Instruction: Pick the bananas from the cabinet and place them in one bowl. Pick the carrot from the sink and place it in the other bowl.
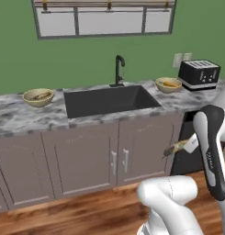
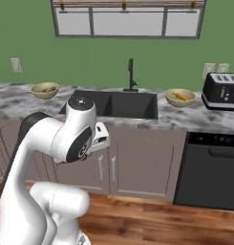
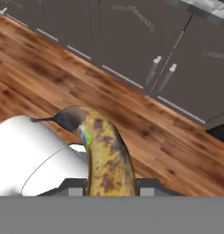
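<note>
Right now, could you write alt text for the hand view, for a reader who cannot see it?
A curved yellow banana with brown-black blotches rises from between the two dark fingertips of the gripper, which is shut on it. Beyond it lie a reddish wooden plank floor and mauve-brown lower cupboard doors with short silver handles.

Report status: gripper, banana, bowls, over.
Gripper shut on a banana, low in front of the sink cabinets. Left bowl holds something brownish, right bowl something orange. Nothing in the way seen.
</note>
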{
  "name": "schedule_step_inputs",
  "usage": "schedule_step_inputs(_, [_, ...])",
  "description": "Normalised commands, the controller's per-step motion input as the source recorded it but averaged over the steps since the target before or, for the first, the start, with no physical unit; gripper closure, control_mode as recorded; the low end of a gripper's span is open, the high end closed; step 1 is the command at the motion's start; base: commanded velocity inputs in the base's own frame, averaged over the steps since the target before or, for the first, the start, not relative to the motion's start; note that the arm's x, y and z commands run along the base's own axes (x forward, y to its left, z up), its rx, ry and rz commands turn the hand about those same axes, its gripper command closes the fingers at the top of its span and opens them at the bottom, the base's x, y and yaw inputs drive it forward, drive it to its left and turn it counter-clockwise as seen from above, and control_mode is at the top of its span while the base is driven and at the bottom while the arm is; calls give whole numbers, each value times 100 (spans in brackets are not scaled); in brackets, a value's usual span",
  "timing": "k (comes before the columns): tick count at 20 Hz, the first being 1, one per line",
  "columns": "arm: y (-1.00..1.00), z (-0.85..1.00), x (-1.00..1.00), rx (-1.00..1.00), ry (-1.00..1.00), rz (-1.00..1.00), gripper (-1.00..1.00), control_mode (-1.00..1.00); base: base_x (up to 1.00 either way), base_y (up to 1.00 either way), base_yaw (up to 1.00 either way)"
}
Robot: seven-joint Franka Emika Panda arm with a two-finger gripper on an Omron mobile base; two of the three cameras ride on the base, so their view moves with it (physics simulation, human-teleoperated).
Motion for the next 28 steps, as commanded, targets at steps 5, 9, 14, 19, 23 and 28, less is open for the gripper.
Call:
schedule_step_inputs(5, [0,0,0,0,0,0,100,100,100,23,0])
schedule_step_inputs(9, [0,0,0,0,0,0,100,100,73,53,0])
schedule_step_inputs(14, [0,0,0,0,0,0,100,100,25,91,0])
schedule_step_inputs(19, [0,0,0,0,0,0,100,100,1,100,0])
schedule_step_inputs(23, [0,0,0,0,0,0,100,100,19,97,-2])
schedule_step_inputs(28, [0,0,0,0,0,0,100,100,77,72,-8])
